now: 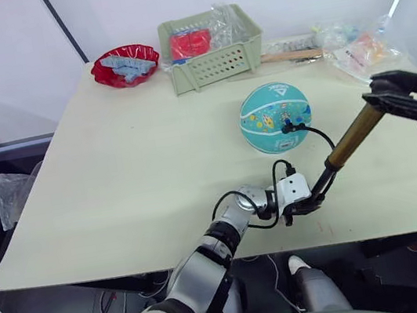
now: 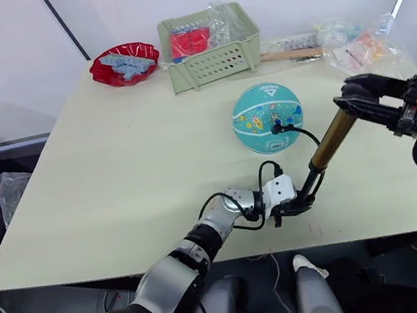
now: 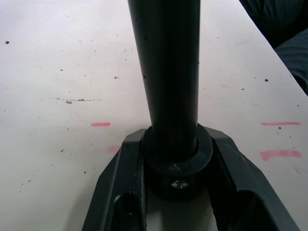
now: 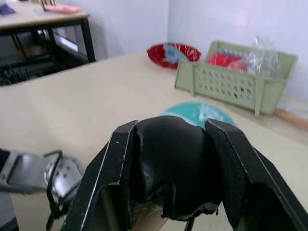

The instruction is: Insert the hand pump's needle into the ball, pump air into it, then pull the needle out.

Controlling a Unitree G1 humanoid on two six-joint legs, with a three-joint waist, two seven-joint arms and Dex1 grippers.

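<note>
The teal ball (image 1: 274, 116) rests right of the table's centre. A thin black hose (image 1: 318, 134) loops from its top down to the hand pump (image 1: 354, 134), whose bronze barrel slants up to the right. The needle sits in the ball's valve (image 1: 288, 125); its pin is hidden. My left gripper (image 1: 311, 202) is shut on the pump's black lower end (image 3: 175, 163) near the table's front edge. My right gripper (image 1: 379, 93) is shut on the pump's black handle (image 4: 174, 166) at the upper end.
A green basket (image 1: 213, 60) with red items stands at the back, a red bowl (image 1: 125, 65) to its left. Plastic bags and a wooden stick (image 1: 292, 55) lie at the back right. The table's front edge (image 1: 132, 273) runs just below my left gripper.
</note>
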